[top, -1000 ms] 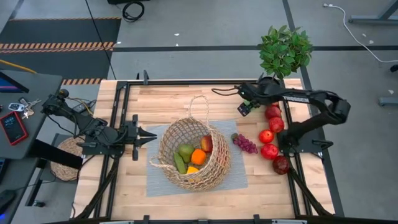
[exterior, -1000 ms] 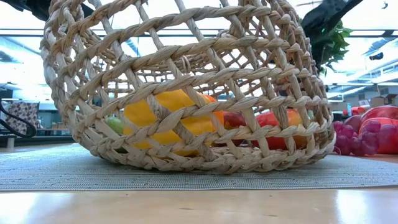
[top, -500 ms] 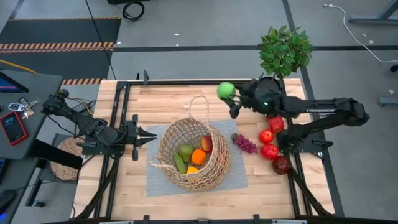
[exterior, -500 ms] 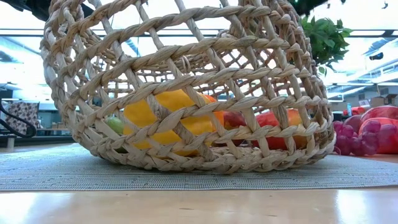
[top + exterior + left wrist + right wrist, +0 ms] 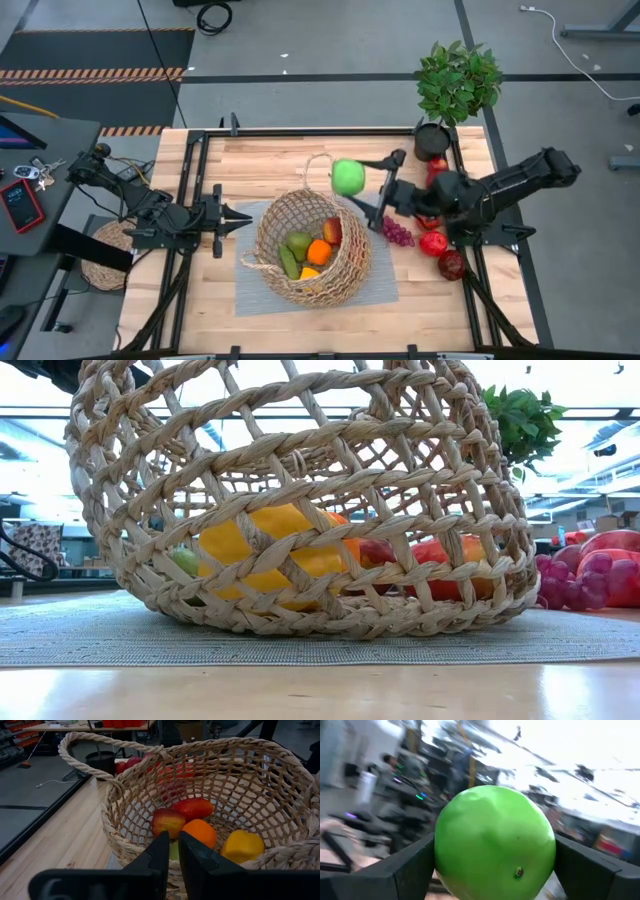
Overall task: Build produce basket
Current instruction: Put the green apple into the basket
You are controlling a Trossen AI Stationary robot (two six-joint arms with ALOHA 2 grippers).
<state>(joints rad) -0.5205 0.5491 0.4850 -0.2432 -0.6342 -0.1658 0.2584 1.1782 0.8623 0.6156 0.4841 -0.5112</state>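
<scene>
The tan wicker basket (image 5: 313, 250) stands on a grey placemat (image 5: 250, 292) at the table's middle. It holds several pieces of produce: a green pear (image 5: 298, 243), an orange (image 5: 319, 252) and a red apple (image 5: 332, 231). My right gripper (image 5: 352, 181) is shut on a green apple (image 5: 347, 177), in the air over the basket's far rim. My left gripper (image 5: 243, 216) is shut and empty, just left of the basket, pointing at its wall (image 5: 145, 827). Purple grapes (image 5: 397, 232) and red fruits (image 5: 433, 243) lie to the right. My right gripper pinches the green apple between its two fingers (image 5: 412, 865), one on each opposite side of it (image 5: 445, 855). The fingers reach in about level from the table's right. The apple is lifted clear of the table, above the basket's far rim.
A leafy plant in a black pot (image 5: 455, 85) stands at the far right corner. More red fruits (image 5: 452, 265) lie along the right edge. One loop handle (image 5: 318, 170) stands up from the basket's far rim. A flat woven mat (image 5: 105, 255) sits off the table's left side.
My right gripper has come away from the far right of the table with the green apple. It has carried the apple up and then left and nearer, toward the basket's far rim. The apple stays clear of the table.
</scene>
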